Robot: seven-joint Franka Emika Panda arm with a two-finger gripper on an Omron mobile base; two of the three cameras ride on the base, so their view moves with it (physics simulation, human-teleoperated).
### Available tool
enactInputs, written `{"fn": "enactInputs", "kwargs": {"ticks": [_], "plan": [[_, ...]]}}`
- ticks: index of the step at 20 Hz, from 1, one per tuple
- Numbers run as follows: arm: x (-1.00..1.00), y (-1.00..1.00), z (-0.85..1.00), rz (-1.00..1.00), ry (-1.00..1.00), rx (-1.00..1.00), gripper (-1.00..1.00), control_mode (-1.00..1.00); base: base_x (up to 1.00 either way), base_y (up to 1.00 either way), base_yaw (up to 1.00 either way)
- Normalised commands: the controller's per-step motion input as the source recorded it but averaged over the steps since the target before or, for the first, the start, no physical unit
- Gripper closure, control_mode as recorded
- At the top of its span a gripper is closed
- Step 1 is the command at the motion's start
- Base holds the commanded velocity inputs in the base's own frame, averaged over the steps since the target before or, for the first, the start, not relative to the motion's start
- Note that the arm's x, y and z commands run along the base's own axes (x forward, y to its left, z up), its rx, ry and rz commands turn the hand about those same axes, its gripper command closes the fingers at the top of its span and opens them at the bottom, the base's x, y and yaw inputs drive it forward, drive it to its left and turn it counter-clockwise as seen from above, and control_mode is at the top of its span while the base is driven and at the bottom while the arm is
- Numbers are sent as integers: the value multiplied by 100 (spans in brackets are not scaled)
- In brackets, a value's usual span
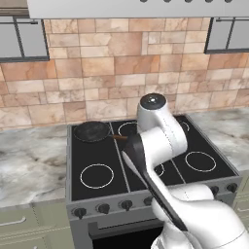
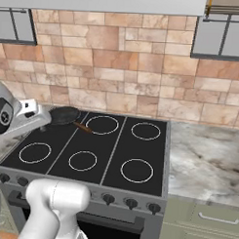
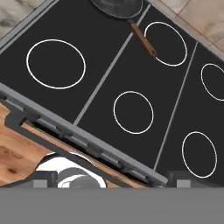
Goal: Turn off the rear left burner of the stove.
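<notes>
Claw (image 3: 112, 181) high above the stove (image 1: 97, 146), its opening cannot be told.
Risk: eight alike knobs (image 1: 103, 208) (pan (image 1: 91, 131) at 11 o'clock covers the rear left burner (image 1: 92, 131)); wrong one gets turned.

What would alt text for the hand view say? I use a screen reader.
Looking down on a black glass stove with white ring burners; a dark frying pan with a brown handle sits at the top edge, and knobs line the steel front above a wooden floor.

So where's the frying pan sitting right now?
The frying pan sits at the stove's back left corner, over the rear left burner, its brown handle pointing right toward the rear middle ring.
</notes>
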Motion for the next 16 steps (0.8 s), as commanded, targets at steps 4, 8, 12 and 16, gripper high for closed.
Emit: {"fn": "enactInputs", "kwargs": {"ticks": [4,8,12,16], "plan": [[-36,29,-29,29,-14,-14,-100,-100,0,0,0],[-33,29,-42,28,-32,-13,-100,-100,0,0,0],[-32,34,-44,25,-43,-12,-100,-100,0,0,0],[-18,23,-37,19,-41,-7,-100,-100,0,0,0]]}}
